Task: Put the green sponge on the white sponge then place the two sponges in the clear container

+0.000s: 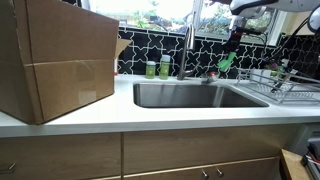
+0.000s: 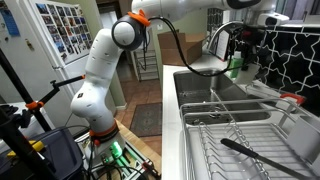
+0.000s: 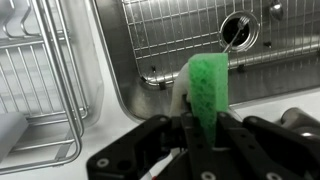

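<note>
My gripper [image 1: 232,45] is shut on the green sponge [image 1: 226,62] and holds it in the air over the sink's far end, near the faucet. It also shows in an exterior view [image 2: 238,45] with the sponge [image 2: 236,66] hanging below it. In the wrist view the green sponge [image 3: 208,80] stands on edge between the fingers [image 3: 205,125], above the sink's rim. A white piece [image 3: 180,102] shows right beside the green sponge; I cannot tell whether it is the white sponge. I cannot make out the clear container.
A steel sink [image 1: 195,95] with a grid and drain [image 3: 238,30] lies below. A wire dish rack [image 1: 275,82] [image 2: 240,130] stands beside it. A big cardboard box [image 1: 55,60], two green bottles [image 1: 157,69] and the faucet [image 1: 185,50] are on the counter.
</note>
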